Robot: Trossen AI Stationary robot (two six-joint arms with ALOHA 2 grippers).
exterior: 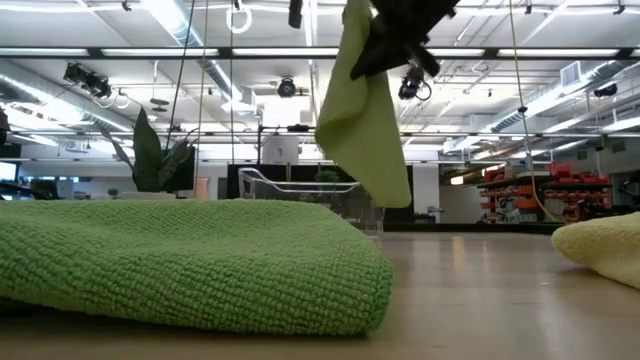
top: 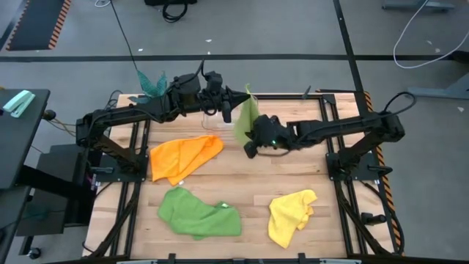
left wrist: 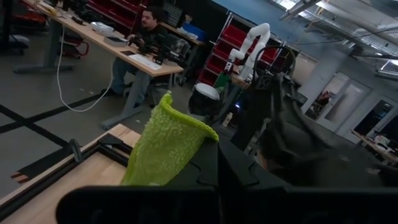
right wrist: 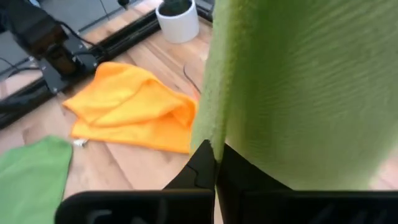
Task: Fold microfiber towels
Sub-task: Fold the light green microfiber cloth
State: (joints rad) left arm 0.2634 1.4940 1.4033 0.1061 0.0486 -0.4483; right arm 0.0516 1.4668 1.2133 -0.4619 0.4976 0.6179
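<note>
high view: lime towel (top: 248, 111) btwn 2 grippers

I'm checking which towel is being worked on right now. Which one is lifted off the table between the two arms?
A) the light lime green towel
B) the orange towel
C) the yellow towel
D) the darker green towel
A: the light lime green towel hangs in the air, while the orange towel, yellow towel and darker green towel lie on the table.

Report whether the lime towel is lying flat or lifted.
Lifted: the lime towel hangs between both hands, left hand, right hand.
</note>
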